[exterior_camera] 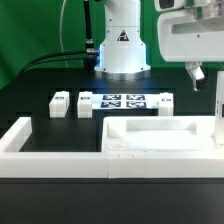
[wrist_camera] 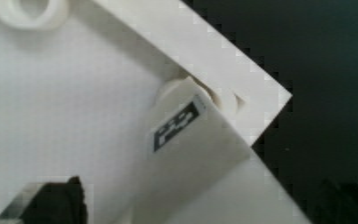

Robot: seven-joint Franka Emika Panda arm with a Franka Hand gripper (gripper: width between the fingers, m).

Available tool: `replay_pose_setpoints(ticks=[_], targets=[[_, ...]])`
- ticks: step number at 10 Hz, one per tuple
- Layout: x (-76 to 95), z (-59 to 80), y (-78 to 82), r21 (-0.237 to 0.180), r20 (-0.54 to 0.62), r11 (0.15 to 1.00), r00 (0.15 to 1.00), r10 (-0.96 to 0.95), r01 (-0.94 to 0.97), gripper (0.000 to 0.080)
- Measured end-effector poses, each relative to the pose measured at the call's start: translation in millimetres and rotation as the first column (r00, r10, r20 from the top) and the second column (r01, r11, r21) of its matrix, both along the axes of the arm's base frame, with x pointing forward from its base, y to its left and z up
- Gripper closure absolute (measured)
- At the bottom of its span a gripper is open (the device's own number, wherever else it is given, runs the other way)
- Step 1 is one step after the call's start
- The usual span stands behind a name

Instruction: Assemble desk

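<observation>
The white desk tabletop (exterior_camera: 160,135) lies inside the border wall, rim up. A white leg post (exterior_camera: 219,105) stands upright at its corner on the exterior view's right. In the wrist view its tagged side (wrist_camera: 179,125) sits in the tabletop's corner (wrist_camera: 87,110). My gripper (exterior_camera: 205,75) hovers at the top of this post. One dark finger (exterior_camera: 197,72) shows just beside it. In the wrist view the gripper (wrist_camera: 197,205) straddles the post, with the fingers (wrist_camera: 51,200) wide apart, open. Three loose leg posts (exterior_camera: 60,103) (exterior_camera: 85,103) lie behind the tabletop.
The low white border wall (exterior_camera: 50,150) runs along the front and up the exterior view's left. The marker board (exterior_camera: 125,101) lies flat behind the tabletop. The robot base (exterior_camera: 122,45) stands at the back.
</observation>
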State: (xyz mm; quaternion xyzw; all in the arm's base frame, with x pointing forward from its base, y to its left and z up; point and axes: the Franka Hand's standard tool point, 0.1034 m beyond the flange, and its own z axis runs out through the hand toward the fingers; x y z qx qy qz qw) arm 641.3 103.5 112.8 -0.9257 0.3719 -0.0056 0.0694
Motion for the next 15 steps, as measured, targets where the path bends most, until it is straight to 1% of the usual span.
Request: replay_pose_setpoints(ticks=[2, 5, 7, 9, 10, 11, 12, 13, 14, 15], targets=[[1.0, 3.0, 5.9, -0.036, 0.012, 0.983, 0.983, 0.183, -0.183, 0.015], [1.2, 2.5, 3.9, -0.052, 0.028, 0.932, 0.932, 0.361, -0.359, 0.015], [0.5, 0.8, 3.6, -0.082, 0.028, 0.851, 0.852, 0.523, -0.519, 0.015], [0.3, 0.1, 3.0, -0.099, 0.028, 0.781, 0.783, 0.622, -0.617, 0.015], [0.1, -0.3, 3.4, -0.098, 0.028, 0.782, 0.783, 0.621, -0.616, 0.015], [0.2, -0.3, 3.1, -0.098, 0.028, 0.782, 0.784, 0.62, -0.615, 0.0264], [0.2, -0.3, 3.0, -0.098, 0.028, 0.782, 0.784, 0.62, -0.615, 0.04], [0.2, -0.3, 3.1, -0.096, 0.028, 0.79, 0.792, 0.61, -0.605, 0.04], [0.3, -0.2, 3.0, -0.096, 0.028, 0.795, 0.797, 0.603, -0.598, 0.0513], [0.3, -0.2, 3.0, -0.096, 0.028, 0.795, 0.797, 0.603, -0.599, 0.0513]])
